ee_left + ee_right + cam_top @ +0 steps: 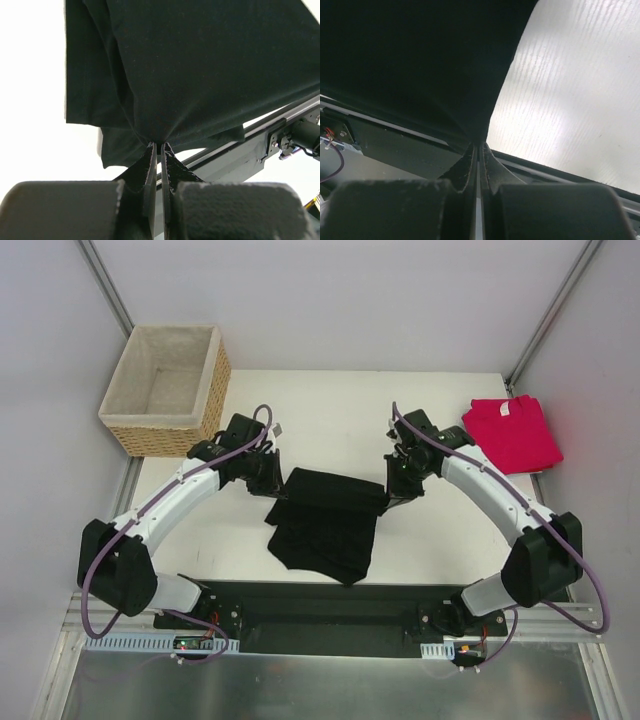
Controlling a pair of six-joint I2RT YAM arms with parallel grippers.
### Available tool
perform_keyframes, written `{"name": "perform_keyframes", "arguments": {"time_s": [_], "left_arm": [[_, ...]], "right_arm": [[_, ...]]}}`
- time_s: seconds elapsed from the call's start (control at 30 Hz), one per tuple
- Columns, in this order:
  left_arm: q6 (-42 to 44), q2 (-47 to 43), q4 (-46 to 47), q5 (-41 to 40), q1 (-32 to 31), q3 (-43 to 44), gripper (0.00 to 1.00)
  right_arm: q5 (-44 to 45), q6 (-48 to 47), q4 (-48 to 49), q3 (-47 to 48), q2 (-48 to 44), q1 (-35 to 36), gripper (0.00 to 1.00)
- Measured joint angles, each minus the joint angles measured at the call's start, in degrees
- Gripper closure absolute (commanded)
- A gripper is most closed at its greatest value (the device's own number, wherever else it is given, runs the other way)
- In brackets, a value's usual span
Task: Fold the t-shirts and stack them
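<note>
At far left, a wicker basket (165, 390) with pale lining stands at the back-left corner of the white table (330, 420). Just to its right, the left gripper (272, 477) has its 2 fingers (149, 167) pressed almost together, pinching a bunched point of the black t-shirt (325, 525) at its upper left edge. The wrist view shows the cloth fanning out from that pinch in loose folds. The black t-shirt spans the middle of the table between the 2 arms. Its upper edge is drawn from one gripper to the other, and its lower part is rumpled toward the near edge. On its right, the right gripper (392, 492) is likewise closed to a thin slit on the shirt's right edge. At far right, the pinkish-red t-shirt (512, 432) lies folded flat at the back-right corner, well apart from both grippers.
</note>
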Motion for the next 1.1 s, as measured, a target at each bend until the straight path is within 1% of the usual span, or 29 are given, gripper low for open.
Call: {"name": "perform_keyframes", "arguments": {"time_s": [0.2, 0.4, 0.47, 0.5, 0.63, 0.7, 0.73, 0.8, 0.83, 0.9, 0.93, 0.97, 1.03, 1.1], "left_arm": [[-0.9, -1.4, 0.1, 0.0, 0.0, -1.6, 1.00], [-1.7, -1.4, -0.1, -0.1, 0.0, -5.2, 1.00], [-2.0, -1.3, -0.2, -0.1, 0.0, -5.6, 1.00], [-2.3, -1.2, -0.2, -0.2, 0.0, -5.7, 1.00], [-2.4, 0.5, -1.0, -0.6, 0.0, -5.8, 1.00], [-2.4, 2.0, -2.0, -0.9, 0.4, -5.8, 1.00], [-2.4, 2.7, -2.5, -1.2, 0.4, -5.8, 1.00], [-2.4, 3.6, -3.5, -1.8, 0.4, -5.8, 1.00], [-2.3, 4.0, -4.0, -2.0, 0.4, -5.8, 0.92], [-2.2, 4.4, -5.0, -2.8, 0.4, -5.8, 0.80], [-2.2, 4.6, -5.5, -3.2, 0.4, -5.8, 0.67], [-2.3, 4.7, -6.2, -3.6, 0.4, -5.8, 0.61], [-2.1, 4.7, -6.9, -4.0, 0.4, -6.1, 0.51], [-2.1, 4.6, -7.7, -4.8, 0.4, -6.5, 0.47]], "right_arm": [[0.4, 1.7, 0.2, -1.9, -3.9, 3.1, 0.99], [0.7, 4.0, 1.9, -6.1, -4.4, 6.9, 0.99], [0.7, 5.1, 2.6, -7.8, -3.7, 8.5, 0.99], [0.6, 6.2, 3.5, -9.0, -1.7, 9.9, 0.99], [0.3, 8.0, 4.4, -9.2, 3.0, 12.6, 0.98], [0.1, 8.5, 4.5, -9.1, 6.2, 14.6, 0.89], [0.0, 8.7, 4.4, -8.8, 7.8, 15.6, 0.78], [-0.3, 9.0, 4.0, -7.6, 10.8, 17.5, 0.69], [-0.3, 9.1, 3.8, -7.1, 11.8, 18.3, 0.64], [-0.3, 9.4, 3.5, -6.4, 13.2, 20.0, 0.62], [0.0, 9.9, 3.5, -6.3, 13.4, 20.7, 0.62], [0.2, 10.3, 3.4, -6.2, 13.4, 21.4, 0.61], [1.5, 11.2, 2.8, -6.2, 13.1, 22.5, 0.59], [3.1, 12.1, 1.9, -6.2, 12.4, 22.8, 0.58]]}}
